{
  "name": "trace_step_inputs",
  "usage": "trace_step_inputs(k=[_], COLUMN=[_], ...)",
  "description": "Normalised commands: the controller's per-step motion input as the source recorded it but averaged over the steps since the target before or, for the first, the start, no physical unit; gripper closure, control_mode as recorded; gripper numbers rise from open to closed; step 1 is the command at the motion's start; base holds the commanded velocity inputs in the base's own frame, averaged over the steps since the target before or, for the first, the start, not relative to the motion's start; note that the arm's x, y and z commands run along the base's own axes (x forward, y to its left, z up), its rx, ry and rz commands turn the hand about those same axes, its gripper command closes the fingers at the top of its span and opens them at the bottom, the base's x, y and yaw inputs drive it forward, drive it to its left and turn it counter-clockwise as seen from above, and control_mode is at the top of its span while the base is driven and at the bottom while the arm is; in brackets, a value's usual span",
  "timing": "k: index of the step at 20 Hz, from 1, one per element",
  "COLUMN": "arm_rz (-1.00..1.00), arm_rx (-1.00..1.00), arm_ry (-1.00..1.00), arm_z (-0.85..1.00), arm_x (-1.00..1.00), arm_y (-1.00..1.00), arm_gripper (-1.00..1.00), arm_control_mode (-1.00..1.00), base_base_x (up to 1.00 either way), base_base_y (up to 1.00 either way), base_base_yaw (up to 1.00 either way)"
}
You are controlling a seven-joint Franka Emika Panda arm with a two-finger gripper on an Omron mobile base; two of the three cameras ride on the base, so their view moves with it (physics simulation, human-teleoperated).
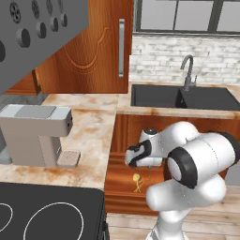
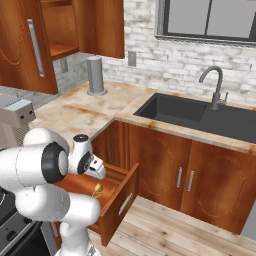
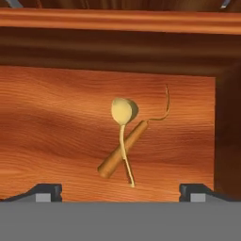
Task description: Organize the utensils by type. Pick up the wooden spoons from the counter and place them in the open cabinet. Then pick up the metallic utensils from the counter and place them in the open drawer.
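Two utensils lie crossed on the floor of the open drawer (image 3: 56, 108): a pale gold spoon (image 3: 122, 123) over a brown-handled tool (image 3: 123, 149). The gripper (image 3: 120, 192) hangs above them, jaws spread and empty, so lift straight up, clear of the drawer front. You can't tell what the tool's thin bent wire end is, and the base views blur both into a yellow fleck.

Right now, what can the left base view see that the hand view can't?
Left base view: the coffee machine, the stove top, the sink and the faucet. Hand view: close up, a second utensil with a brown handle crossed under the spoon. Both: the open drawer with the yellow spoon lying inside.
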Motion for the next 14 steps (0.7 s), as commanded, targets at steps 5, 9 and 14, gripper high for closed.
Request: trace_step_inputs(k=[5, 9, 14], arm_rz=[0.0, 0.0, 0.0], arm_rx=[0.0, 0.0, 0.0], arm_ry=[0.05, 0.03, 0.0], arm_z=[0.75, 0.76, 0.66], arm_x=[-0.27, -0.35, -0.58], arm_y=[-0.27, -0.25, -0.25], arm_gripper=[-1.0, -1.0, -1.0], arm_control_mode=[-1.0, -1.0, -1.0], base_base_x=[0.0, 0.0, 0.0], base_base_y=[0.0, 0.0, 0.0], base_base_yaw=[0.0, 0.0, 0.0])
